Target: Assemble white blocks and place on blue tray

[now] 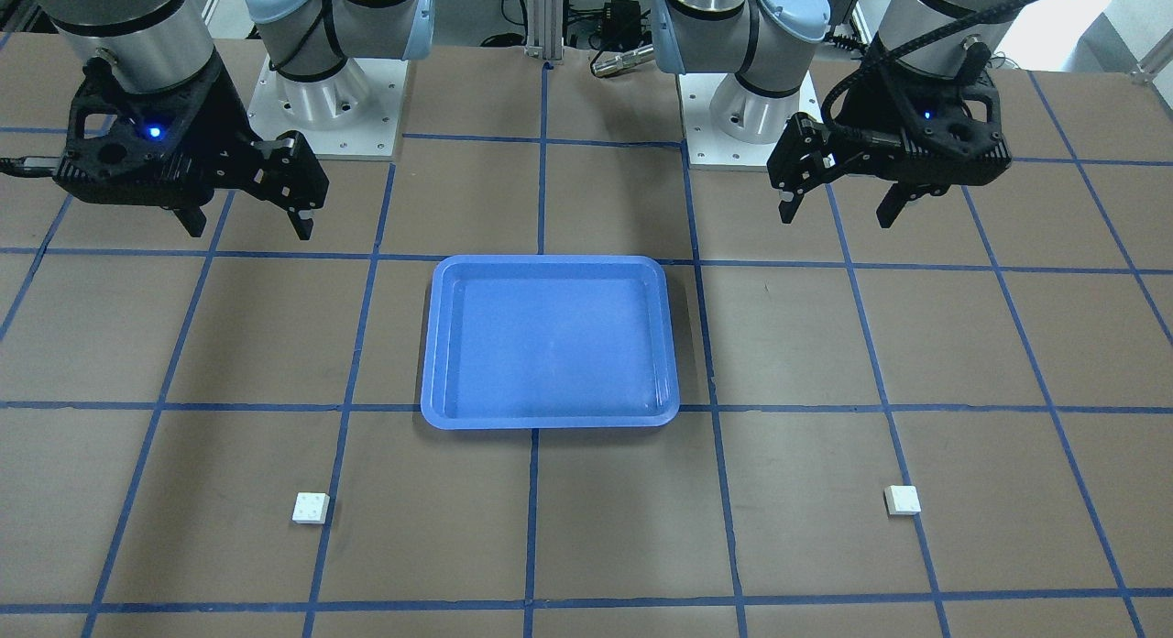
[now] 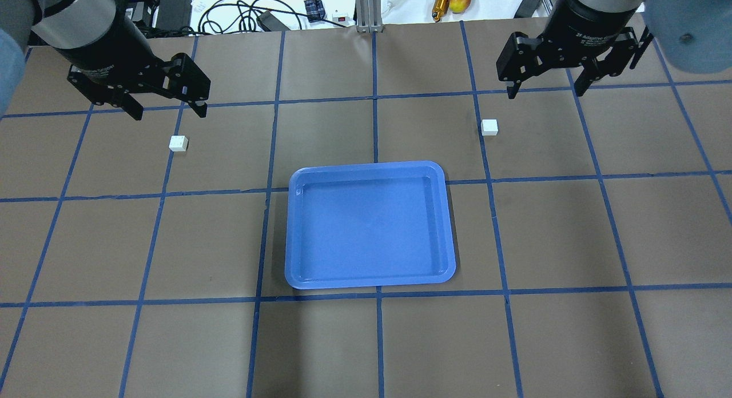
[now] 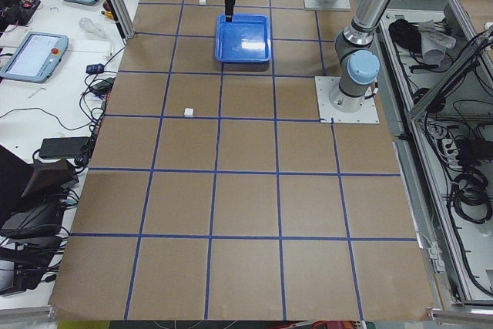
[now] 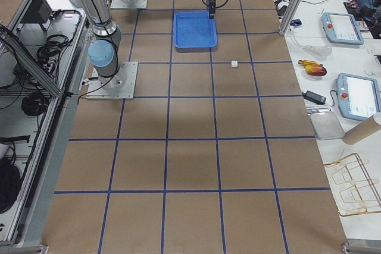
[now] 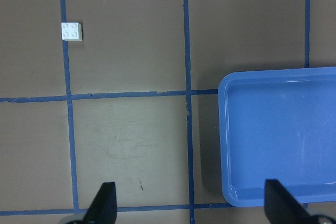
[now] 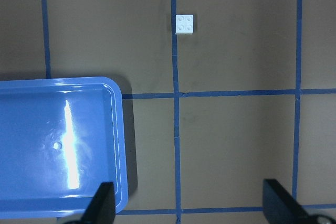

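Overhead exterior view: the blue tray (image 2: 370, 226) is seen at the middle of the brown table (image 2: 572, 341), which is gridded with blue tape. The two white blocks are unjoined and are laid studs up on the table, outside the tray, on its side away from the robot. One white block (image 2: 178, 143) is found near the left gripper (image 2: 169, 113), the other white block (image 2: 489, 127) near the right gripper (image 2: 544, 93). Both claws are held released above the table, nothing being grasped.
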{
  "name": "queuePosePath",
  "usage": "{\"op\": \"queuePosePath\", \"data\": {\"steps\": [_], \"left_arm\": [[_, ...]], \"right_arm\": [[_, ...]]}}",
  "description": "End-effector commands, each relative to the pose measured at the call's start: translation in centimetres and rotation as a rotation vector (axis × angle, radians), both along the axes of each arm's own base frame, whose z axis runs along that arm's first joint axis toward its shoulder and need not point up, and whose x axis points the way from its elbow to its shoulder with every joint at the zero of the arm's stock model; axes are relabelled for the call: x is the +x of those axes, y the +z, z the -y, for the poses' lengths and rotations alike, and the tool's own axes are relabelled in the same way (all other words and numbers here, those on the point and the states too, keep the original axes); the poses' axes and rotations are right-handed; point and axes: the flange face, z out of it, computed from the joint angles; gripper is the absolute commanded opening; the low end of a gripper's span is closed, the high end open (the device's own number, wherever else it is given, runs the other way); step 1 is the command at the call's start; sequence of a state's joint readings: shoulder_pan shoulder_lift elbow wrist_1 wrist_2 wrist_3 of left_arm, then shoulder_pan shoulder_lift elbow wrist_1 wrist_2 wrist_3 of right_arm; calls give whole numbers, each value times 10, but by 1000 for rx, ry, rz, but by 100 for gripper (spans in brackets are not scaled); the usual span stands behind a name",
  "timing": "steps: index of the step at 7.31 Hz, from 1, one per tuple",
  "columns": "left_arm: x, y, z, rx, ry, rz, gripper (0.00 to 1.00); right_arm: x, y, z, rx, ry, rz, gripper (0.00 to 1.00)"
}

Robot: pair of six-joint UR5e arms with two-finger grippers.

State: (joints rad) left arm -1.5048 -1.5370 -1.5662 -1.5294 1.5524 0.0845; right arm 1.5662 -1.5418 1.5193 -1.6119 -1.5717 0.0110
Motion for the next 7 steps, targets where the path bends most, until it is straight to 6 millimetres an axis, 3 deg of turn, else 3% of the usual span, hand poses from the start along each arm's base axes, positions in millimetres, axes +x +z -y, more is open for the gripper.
{"op": "queuePosePath", "data": {"steps": [1, 3, 4, 5, 7], "left_arm": [[0, -1, 1, 2, 0, 0, 100], [0, -1, 1, 2, 0, 0, 100], [7, -4, 5, 8, 12, 0, 100], [16, -11, 17, 18, 2, -2, 100], [40, -71, 80, 7, 34, -2, 100]], "right_arm": [[0, 1, -1, -1, -13, 0, 100], [14, -4, 1, -2, 29, 2, 100], [18, -21, 20, -2, 40, 5, 100], [18, -61, 56, -28, 84, 0, 100], [18, -139, 120, -77, 201, -11, 100]]}}
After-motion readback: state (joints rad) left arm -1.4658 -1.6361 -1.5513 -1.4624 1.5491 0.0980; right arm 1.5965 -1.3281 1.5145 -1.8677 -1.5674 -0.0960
